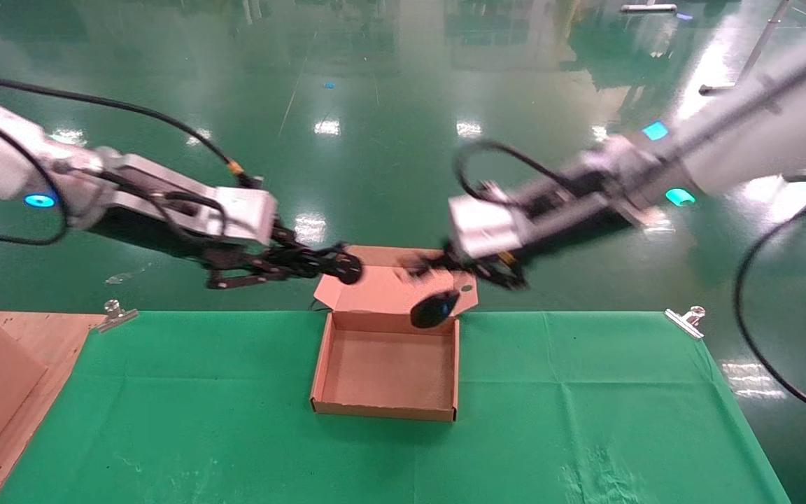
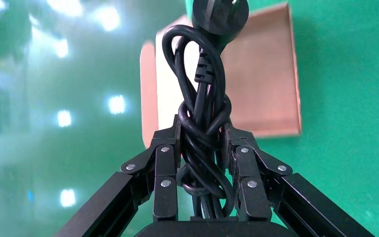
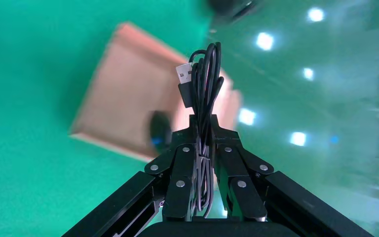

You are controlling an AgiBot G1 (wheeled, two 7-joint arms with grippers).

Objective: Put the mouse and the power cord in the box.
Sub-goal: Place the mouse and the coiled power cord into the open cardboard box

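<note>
- Head view, lower centre: box (image 1: 385,371) sits open on the green cloth (image 1: 585,406), tray bare, lid (image 1: 392,283) folded back toward the far table edge. Neither item is in yet.
- Just past the tray's far right corner, centre of frame: mouse (image 1: 435,309) hangs in the air below the right gripper (image 1: 445,269), over the back wall and the hinge line, not over the tray's middle.
- Right wrist view, centre: right jaws are clamped narrow on the bundled mouse cable (image 3: 205,94), USB end sticking out; the mouse dangles below, seen against the box (image 3: 128,108).
- Judgement: I would bring the right arm toward me until the mouse hangs over the tray's centre, let any swing die down, lower until the body rests on the cardboard, then release so the cable falls in after it.
- Risk: releasing here could land it on the lid or the back wall.
- Head view, centre left, beyond the lid's left flap: left gripper (image 1: 326,266) holds the cord off the table.
- Left wrist view, centre: left jaws are closed around the knotted middle of the cord (image 2: 205,123), plug (image 2: 219,15) at the upper edge, out over the box.
- Judgement: I would hold the left arm where it is until the right one clears, since both are close over the lid; the cord then goes on the tray's free left side.
</note>
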